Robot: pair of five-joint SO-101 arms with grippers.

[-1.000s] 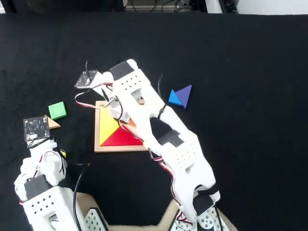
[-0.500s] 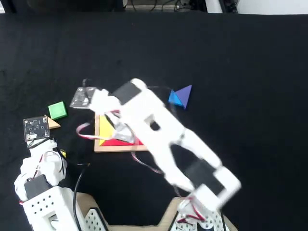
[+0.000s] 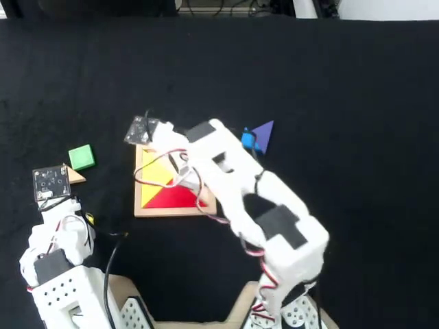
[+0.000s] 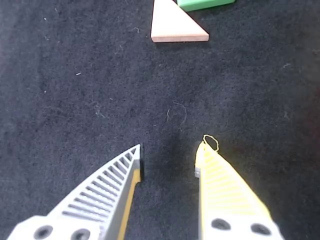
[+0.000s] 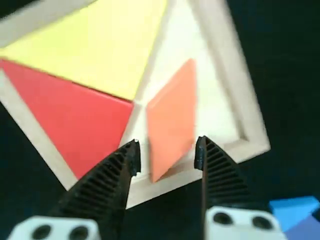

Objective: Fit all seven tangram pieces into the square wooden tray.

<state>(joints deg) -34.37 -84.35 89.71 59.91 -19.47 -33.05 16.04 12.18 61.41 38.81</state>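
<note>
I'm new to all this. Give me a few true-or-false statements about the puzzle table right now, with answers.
1. The yellow triangle lies in the wooden tray. True.
2. The green square lies in the tray. False: it lies on the black cloth, apart from the tray.
3. The left tool is open above bare cloth. True.
4. The blue piece is in the tray. False: it lies on the cloth outside it.

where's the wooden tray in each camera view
high view: wooden tray left of centre, partly under the right arm.
left wrist view: aimed at the tan triangle, away from the tray.
right wrist view: tray spreads beyond the open right hand.
shared landmark: yellow triangle inside the tray.
</note>
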